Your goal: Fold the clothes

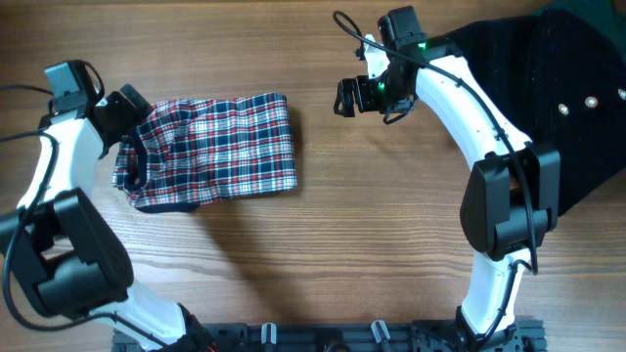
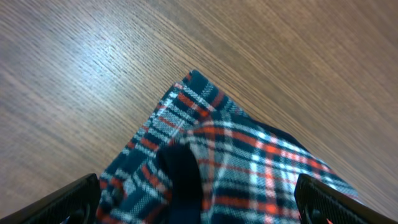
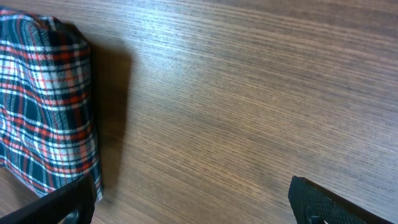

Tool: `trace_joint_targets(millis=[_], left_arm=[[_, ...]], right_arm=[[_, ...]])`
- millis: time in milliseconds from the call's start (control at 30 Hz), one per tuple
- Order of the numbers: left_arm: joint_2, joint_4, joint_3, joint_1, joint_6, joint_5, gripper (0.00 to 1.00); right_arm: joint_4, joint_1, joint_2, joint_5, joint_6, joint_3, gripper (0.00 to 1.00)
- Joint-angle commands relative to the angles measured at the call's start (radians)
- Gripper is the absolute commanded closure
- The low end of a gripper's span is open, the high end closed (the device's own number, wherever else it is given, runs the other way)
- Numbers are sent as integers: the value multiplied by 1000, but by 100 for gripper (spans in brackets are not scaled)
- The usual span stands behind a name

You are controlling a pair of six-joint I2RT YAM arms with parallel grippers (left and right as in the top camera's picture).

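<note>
Item: plaid garment [image 1: 220,147], part-folded, on worktop [image 1: 323,244] left of centre. Left claw [image 1: 132,115] wide open, empty, over its bunched left end. Right claw [image 1: 345,97] wide open, empty, apart. I'd pinch every layer squarely before folding.

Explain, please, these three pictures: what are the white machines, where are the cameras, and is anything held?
Two white robot arms work at a wooden table. One picture looks down from above; the other two come from wrist cameras, with dark fingers at the bottom corners. A folded plaid garment lies on the table, a black garment at the right. The left gripper is over the plaid's end, the right gripper over bare wood. Both are open, holding nothing.
</note>
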Motion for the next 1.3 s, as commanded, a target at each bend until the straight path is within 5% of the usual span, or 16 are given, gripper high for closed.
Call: trace_joint_targets(millis=[0, 367, 800, 1267], left_arm=[[70, 53, 8, 1, -9, -10, 4], [114, 148, 8, 0, -10, 64, 30], [61, 216, 9, 0, -10, 99, 93], [63, 311, 131, 0, 45, -5, 96]], right_arm=[[-14, -1, -26, 10, 16, 15, 0], [2, 0, -26, 10, 15, 15, 0], [14, 0, -26, 10, 16, 15, 0], [16, 0, -26, 10, 16, 15, 0]])
